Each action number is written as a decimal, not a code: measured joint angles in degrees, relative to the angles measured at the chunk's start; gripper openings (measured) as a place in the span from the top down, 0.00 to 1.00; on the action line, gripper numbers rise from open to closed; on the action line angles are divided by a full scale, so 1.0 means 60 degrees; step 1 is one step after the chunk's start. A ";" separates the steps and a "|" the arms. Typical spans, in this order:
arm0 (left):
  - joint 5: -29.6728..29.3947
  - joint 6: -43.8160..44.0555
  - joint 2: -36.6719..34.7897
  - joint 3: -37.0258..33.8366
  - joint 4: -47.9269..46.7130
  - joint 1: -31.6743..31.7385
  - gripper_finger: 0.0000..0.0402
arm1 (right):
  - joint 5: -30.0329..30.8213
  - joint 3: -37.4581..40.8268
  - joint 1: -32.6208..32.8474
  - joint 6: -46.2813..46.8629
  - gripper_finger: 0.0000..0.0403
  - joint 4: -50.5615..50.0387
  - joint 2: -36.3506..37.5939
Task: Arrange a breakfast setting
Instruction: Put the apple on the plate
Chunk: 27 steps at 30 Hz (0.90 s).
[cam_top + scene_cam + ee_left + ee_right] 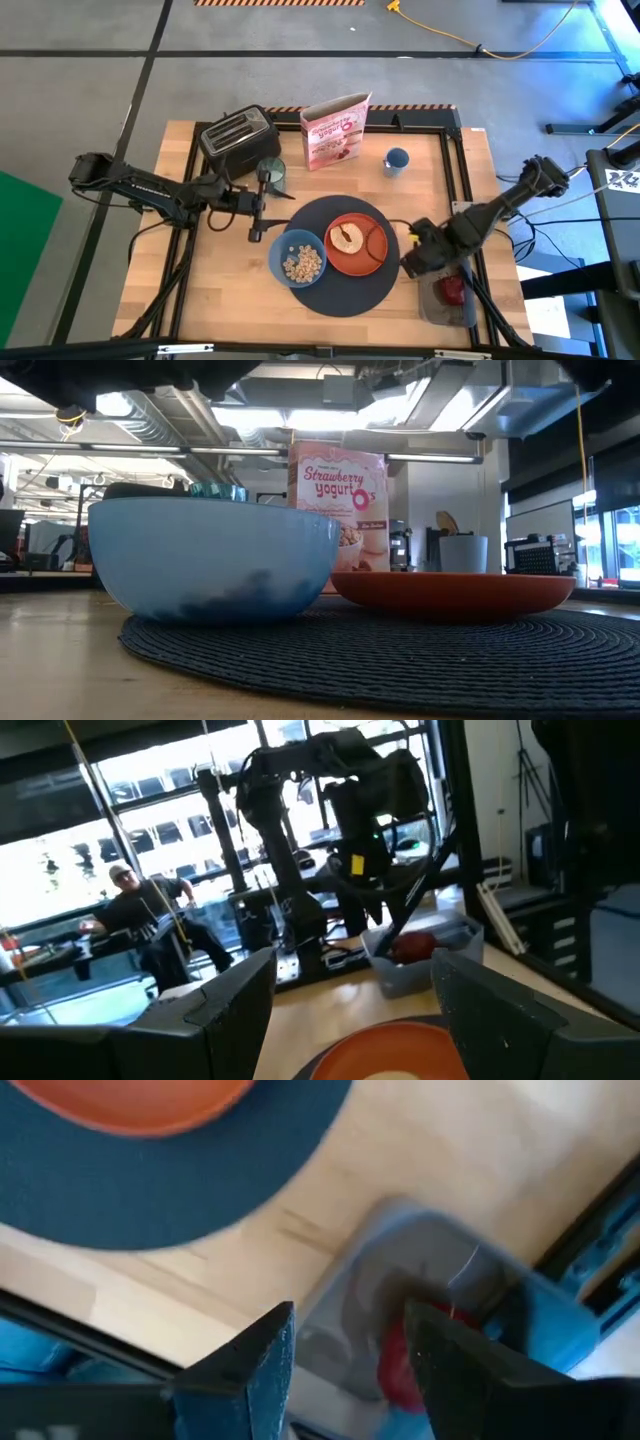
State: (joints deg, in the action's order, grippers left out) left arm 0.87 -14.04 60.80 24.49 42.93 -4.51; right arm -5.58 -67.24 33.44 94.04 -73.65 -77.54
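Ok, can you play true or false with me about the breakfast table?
1. The blue bowl has cereal in it. True.
2. The toast lies on the orange plate. True.
3. The apple sits on the dark mat. False: it is in a grey tray beside the mat.
4. The cereal box has fallen flat. False: it stands upright.
5. The right gripper is above the toaster. False: it is near the tray.
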 joint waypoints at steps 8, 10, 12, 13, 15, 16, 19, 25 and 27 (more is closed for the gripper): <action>0.0012 0.0462 0.0209 -0.0010 0.0076 0.0000 0.34 | -0.0322 0.0436 0.1106 0.1460 0.35 0.1026 -0.0386; 0.0028 0.0462 0.0416 -0.0009 0.0300 0.0003 0.34 | -0.0595 0.0666 0.1212 0.2106 0.28 0.1129 -0.0619; 0.0033 0.0467 0.0623 -0.0007 0.0329 0.0067 0.34 | -0.1111 0.0860 0.1283 0.2827 0.22 0.1148 -0.0844; 0.0030 0.0469 0.0741 -0.0007 0.0428 0.0121 0.34 | -0.1427 0.0961 0.1353 0.3207 0.20 0.1156 -0.0942; 0.0028 0.0491 0.0975 -0.0007 0.0730 0.0254 0.34 | -0.1911 0.1086 0.1501 0.3795 0.18 0.1363 -0.1141; 0.0031 0.0512 0.1065 -0.0007 0.0805 0.0333 0.34 | -0.2002 0.1099 0.1571 0.3973 0.17 0.1527 -0.1209; 0.0026 0.0558 0.1270 -0.0007 0.1130 0.0535 0.34 | -0.1917 0.1104 0.1895 0.4468 0.18 0.1804 -0.1275; 0.0424 0.0582 0.1315 -0.0007 0.1208 0.0830 0.34 | -0.1664 0.1104 0.2542 0.5562 0.24 0.1233 -0.1319; 0.0530 0.0689 0.1315 -0.0007 0.1207 0.0872 0.34 | -0.1594 0.1179 0.2746 0.5758 0.25 0.1095 -0.1315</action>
State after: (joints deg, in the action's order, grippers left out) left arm 4.05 -9.90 68.69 24.45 50.17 0.72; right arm -15.14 -60.17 49.92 128.59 -67.08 -85.43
